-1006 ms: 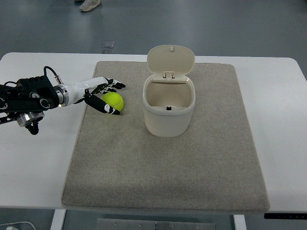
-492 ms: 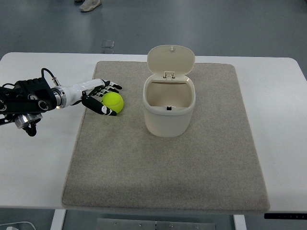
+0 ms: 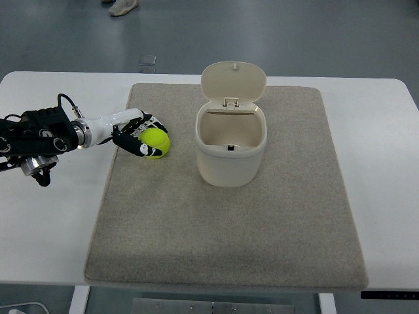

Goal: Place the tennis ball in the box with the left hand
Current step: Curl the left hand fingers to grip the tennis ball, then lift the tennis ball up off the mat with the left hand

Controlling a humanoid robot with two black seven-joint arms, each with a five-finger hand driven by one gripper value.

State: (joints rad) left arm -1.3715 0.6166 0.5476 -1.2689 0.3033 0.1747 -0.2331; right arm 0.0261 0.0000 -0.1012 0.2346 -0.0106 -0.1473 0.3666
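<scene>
1. Left hand [image 3: 139,135] has its fingers curled around the tennis ball [image 3: 156,142]; ball rests on the grey mat [image 3: 222,242], left of the box [image 3: 230,147].
2. Ball is round; no long axis or heading.
3. Box upright, lid [image 3: 233,82] hinged open toward the far side.
4. Ball's left side is hidden by the fingers.

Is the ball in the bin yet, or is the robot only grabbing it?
Not yet. The bin already stands open, lid up, with no ball inside. The left hand is curling its fingers around the tennis ball, which looks to be on the mat. Lifting and dropping it in remain.
</scene>
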